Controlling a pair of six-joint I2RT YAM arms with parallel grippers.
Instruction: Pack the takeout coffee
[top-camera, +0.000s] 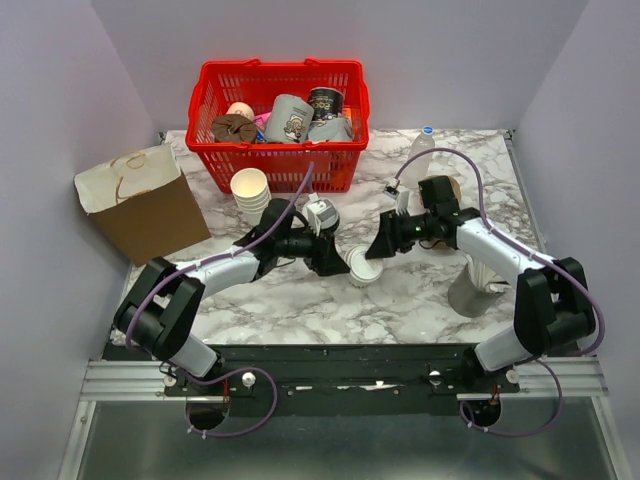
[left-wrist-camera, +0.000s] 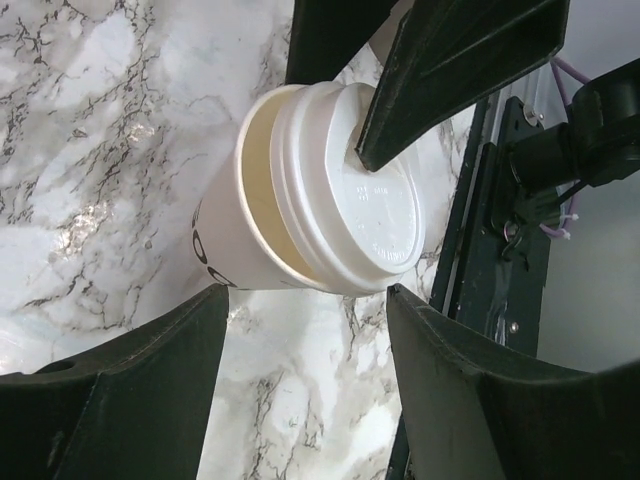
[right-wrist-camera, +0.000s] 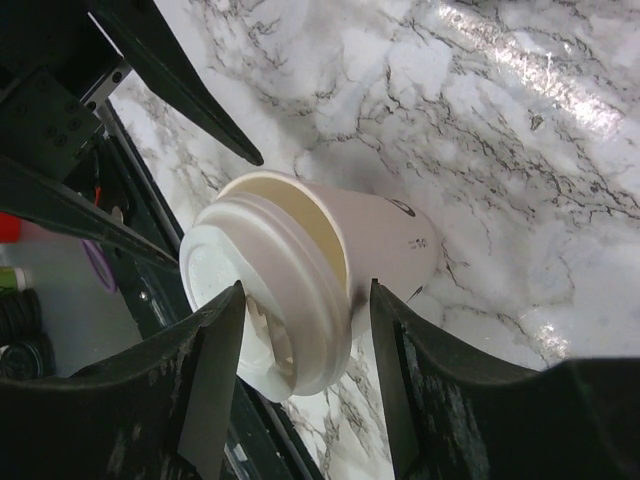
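The takeout coffee (top-camera: 360, 270), a cream-white paper cup, stands upright on the marble table between my two grippers. Its white lid (left-wrist-camera: 350, 200) sits crooked on the rim and leaves a gap on one side. My right gripper (top-camera: 375, 250) opens across the cup's top. In the right wrist view (right-wrist-camera: 305, 295), one finger is at the lid (right-wrist-camera: 250, 260) and the other at the cup wall (right-wrist-camera: 390, 240). My left gripper (top-camera: 338, 262) is open. Its tips (left-wrist-camera: 305, 300) stand just short of the cup (left-wrist-camera: 230, 230), one at each side.
A red basket (top-camera: 275, 66) holding grey printed mugs (top-camera: 290, 118) stands at the back. A stack of nested paper cups (top-camera: 250, 190) is in front of it. A cardboard box (top-camera: 140, 205) is at the left, a bottle (top-camera: 420, 150) at the back right and a grey object (top-camera: 470, 290) at the right.
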